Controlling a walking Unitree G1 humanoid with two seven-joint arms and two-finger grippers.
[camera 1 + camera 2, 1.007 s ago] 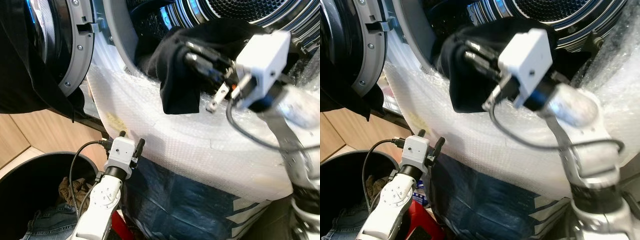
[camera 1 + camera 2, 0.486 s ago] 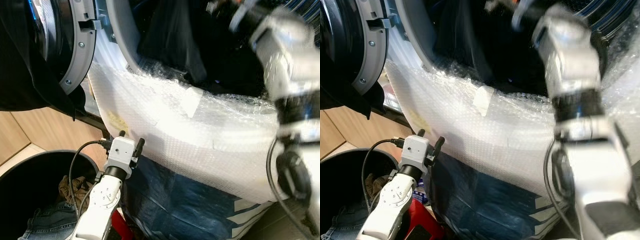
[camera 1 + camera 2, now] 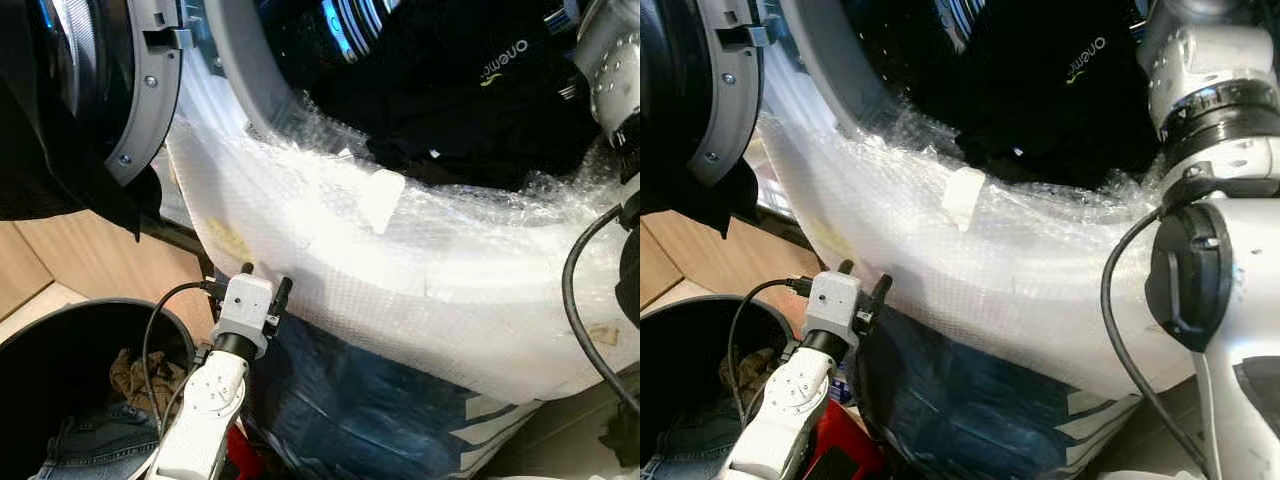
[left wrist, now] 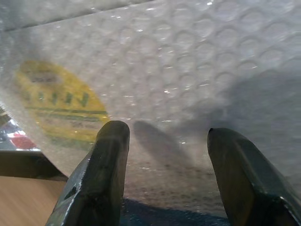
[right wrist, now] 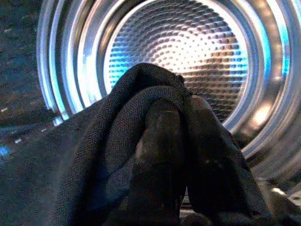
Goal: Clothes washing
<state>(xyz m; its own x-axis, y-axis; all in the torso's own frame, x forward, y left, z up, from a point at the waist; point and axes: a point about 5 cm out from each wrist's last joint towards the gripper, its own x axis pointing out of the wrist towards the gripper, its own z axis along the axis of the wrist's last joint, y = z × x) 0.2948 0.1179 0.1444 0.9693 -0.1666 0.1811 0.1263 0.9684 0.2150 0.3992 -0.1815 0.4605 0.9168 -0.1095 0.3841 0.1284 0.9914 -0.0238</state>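
The black garment (image 5: 122,141) is pinched between the right gripper (image 5: 181,155) fingers, w/ the arm reaching into the washer mouth, so the cloth hangs inside the drum (image 5: 188,52) opening rather than over the sill. Likely step: carry it deep enough that it drops in the drum, not on the lip. The cloth is a soft, fine knit, matte, w/ folds bunched over the fingers; a small pale logo shows on black fabric in the opening (image 3: 500,58). The drum is shiny steel, dimpled back wall, ringed ribs w/ blue glints. Bubble wrap (image 3: 420,270) drapes the washer front, prob. as padding. Below it, the left gripper (image 4: 162,155) idles near the wrap, fingers spread, holding nothing. The round black bin (image 3: 40,350) beside it holds jeans (image 3: 95,445) and a tan item; the door (image 3: 130,90) stands swung aside.
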